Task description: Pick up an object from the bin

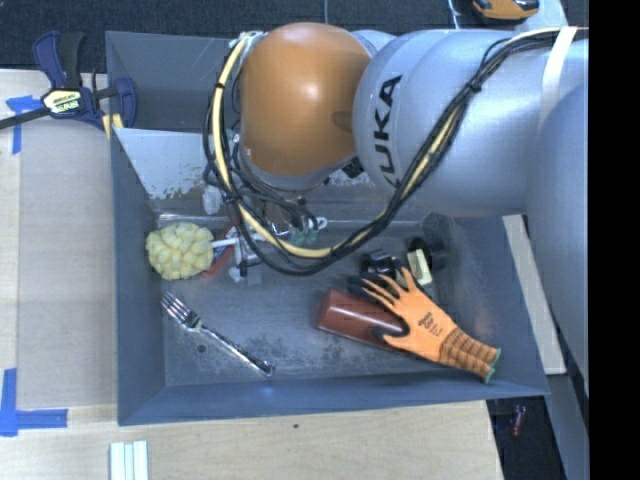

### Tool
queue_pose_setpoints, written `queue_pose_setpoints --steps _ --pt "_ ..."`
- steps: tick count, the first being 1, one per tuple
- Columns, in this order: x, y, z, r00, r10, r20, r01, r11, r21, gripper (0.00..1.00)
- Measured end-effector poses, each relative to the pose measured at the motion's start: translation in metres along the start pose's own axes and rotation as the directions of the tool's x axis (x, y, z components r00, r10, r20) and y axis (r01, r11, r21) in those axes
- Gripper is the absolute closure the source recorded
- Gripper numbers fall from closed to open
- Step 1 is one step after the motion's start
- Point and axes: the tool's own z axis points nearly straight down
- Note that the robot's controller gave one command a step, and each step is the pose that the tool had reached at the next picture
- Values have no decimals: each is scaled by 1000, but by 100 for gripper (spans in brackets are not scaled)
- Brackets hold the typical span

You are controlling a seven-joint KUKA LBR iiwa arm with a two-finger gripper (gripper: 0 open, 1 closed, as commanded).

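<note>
Pincer (236,260): it sits low in the left-centre of the bin (300,393), directly beneath the arm's (480,128) domed orange cover (295,98). The cover and a loop of black and yellow cables (300,253) screen most of it, so how far it is open cannot be told, nor whether it has hold of anything.

Nearest thing: 1 pale yellow ball (180,251) with a knobbly, popcorn-like surface. It lies against the bin's left wall, just beside the pincer on its left. A small reddish piece (213,265) lies between ball and pincer; whether either touches it is hard to make out.

Other contents:
- 1 metal fork (214,337) – thin and shiny, lying flat on the floor near the front-left corner, tines toward the ball.
- 1 work glove (425,323) – orange knit with black coated parts and a ribbed cuff, lying flat at front right, cuff toward the right corner.
- 1 glossy reddish-brown block (345,316), rounded at the edges, with the glove lying partly over its right end.
- 1 small black part (415,261) with a pale face, just behind the glove. Its shape is unclear and the cables cross in front of it.

The bin floor is dull grey metal, scuffed and speckled near the fork.
</note>
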Motion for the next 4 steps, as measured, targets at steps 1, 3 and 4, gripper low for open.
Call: queue_pose_setpoints --steps 1,3,4 --pt "4 5 67 996 89 2 -89 996 -1 0" --pt "21 4 117 942 334 13 -334 943 -4 100" --pt "33 16 82 995 103 7 -104 995 2 100"
